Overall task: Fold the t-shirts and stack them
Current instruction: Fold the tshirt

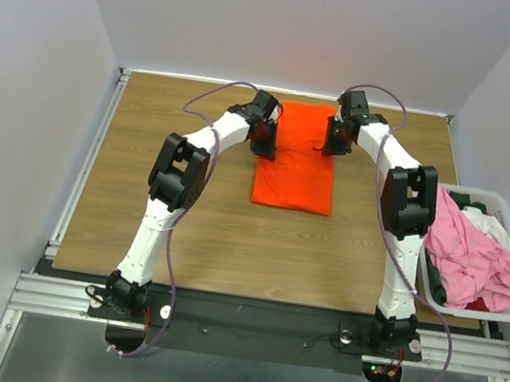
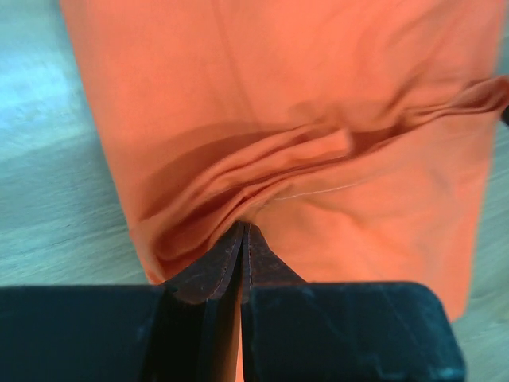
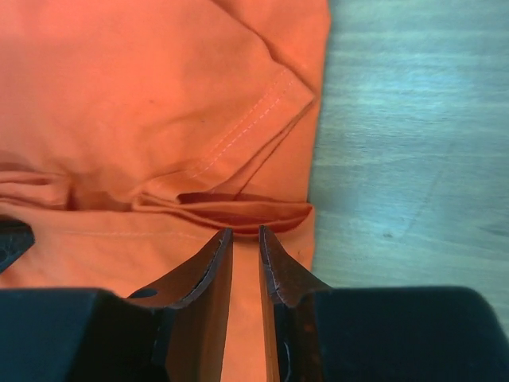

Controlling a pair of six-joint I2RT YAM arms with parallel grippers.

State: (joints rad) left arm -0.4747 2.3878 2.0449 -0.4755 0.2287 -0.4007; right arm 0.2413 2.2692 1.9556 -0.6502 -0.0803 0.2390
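A: Where was the orange shirt (image 1: pixel 296 163) laid?
B: Flat on the table (image 1: pixel 182 228), at its far middle.
A: What was held?
B: The left gripper (image 2: pixel 242 231) was shut and empty at a fold of it. The right gripper (image 3: pixel 244 232) was set a crack open at its edge.

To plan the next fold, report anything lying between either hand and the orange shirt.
Nothing visible does. The left hand is shut and empty at a bunched fold of the shirt. The right hand has its fingertips at the shirt's layered edge, with cloth right against them.
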